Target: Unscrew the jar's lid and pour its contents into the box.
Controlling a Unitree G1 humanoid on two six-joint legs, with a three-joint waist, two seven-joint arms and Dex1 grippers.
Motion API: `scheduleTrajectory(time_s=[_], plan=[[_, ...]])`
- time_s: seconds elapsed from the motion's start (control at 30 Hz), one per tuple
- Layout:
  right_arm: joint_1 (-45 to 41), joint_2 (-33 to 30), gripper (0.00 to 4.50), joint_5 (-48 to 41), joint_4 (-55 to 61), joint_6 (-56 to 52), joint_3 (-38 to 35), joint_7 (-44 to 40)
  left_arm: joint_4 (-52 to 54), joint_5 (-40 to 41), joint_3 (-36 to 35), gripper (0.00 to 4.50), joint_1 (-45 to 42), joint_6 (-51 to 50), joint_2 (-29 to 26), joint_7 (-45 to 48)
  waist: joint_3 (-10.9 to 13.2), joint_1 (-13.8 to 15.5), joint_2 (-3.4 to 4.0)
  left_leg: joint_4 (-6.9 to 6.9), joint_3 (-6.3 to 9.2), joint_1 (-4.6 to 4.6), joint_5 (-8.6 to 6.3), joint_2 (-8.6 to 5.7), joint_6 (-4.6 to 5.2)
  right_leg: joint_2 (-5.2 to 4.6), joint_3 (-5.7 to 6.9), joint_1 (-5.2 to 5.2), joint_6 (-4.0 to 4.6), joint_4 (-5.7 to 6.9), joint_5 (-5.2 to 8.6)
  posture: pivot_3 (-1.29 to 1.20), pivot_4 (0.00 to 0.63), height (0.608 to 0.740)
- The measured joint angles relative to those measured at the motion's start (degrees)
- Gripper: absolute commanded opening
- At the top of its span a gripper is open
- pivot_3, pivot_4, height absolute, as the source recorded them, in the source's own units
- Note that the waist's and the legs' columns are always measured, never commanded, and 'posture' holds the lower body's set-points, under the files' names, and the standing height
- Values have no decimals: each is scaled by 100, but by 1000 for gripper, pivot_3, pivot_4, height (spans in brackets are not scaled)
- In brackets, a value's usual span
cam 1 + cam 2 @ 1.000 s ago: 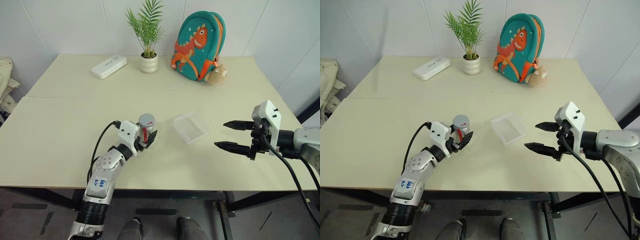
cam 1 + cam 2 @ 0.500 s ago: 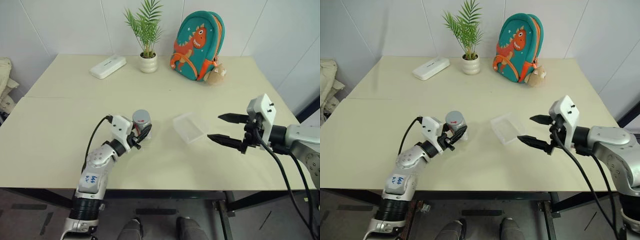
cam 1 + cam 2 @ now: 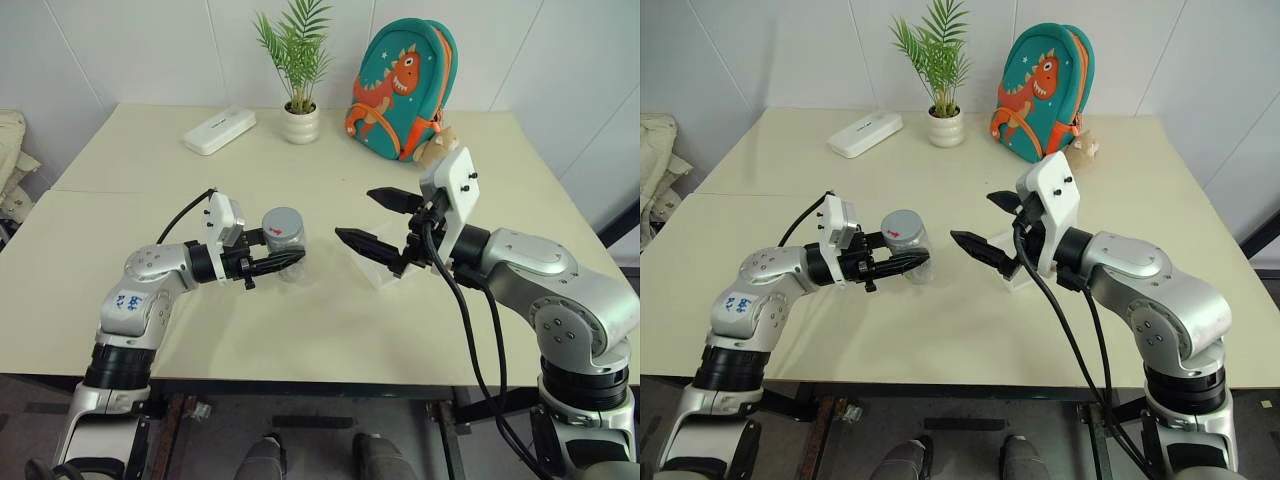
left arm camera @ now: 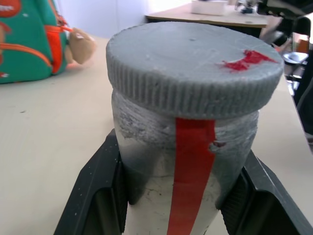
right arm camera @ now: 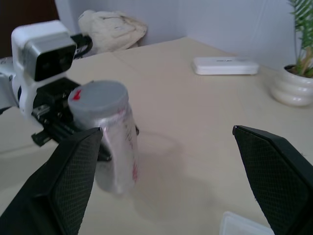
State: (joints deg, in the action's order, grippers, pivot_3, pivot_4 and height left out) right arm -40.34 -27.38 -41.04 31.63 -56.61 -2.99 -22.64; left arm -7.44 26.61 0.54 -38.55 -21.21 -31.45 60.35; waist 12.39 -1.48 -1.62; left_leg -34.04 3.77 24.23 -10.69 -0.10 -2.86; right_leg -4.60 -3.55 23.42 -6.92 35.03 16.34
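Grey and still screwed on, the lid (image 3: 283, 224) sits square atop the jar (image 3: 288, 252), so your task is barely started: you have the jar in hand and nothing more. Your left gripper (image 3: 272, 263) is clamped on the jar's body, one black finger on each side just below the cap, with the red strip facing its wrist camera. The jar looks raised off the desk (image 3: 120, 250), over the middle of the desk and nearer its front edge than its back. Your right gripper (image 3: 375, 222) points at the jar from the other side with its fingers spread wide and nothing between them; it is near the lid but not touching it. The box (image 3: 1012, 281) lies on the desk mostly hidden behind that right hand, so you cannot tell from here whether anything is in it. I cannot make out the contents through the cloudy wall. What is left, as I judge it: grip the lid, twist it off, set it aside, then tip the jar over the box.
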Motion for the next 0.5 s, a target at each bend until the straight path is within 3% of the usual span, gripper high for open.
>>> scheduleTrajectory(time_s=[0.13, 0.5], plan=[[-71, 313, 4500, -7, 77, -228, 61, 429, -535, 0, 117, 1937, -455, -11, 77, 479, 0, -15, 0, 13, 1, 0, 0, 2, 0, 2, 3, 10, -68, 5, -37, 0, 150, 740], [-124, 1095, 4500, 548, 166, -417, 716, 1467, -1342, -508, 505, 1937, -953, 289, 394, 797, 0, -23, 0, 23, 1, 0, 0, 7, -1, 7, 3, 28, -66, 31, -34, 0, 150, 740]])
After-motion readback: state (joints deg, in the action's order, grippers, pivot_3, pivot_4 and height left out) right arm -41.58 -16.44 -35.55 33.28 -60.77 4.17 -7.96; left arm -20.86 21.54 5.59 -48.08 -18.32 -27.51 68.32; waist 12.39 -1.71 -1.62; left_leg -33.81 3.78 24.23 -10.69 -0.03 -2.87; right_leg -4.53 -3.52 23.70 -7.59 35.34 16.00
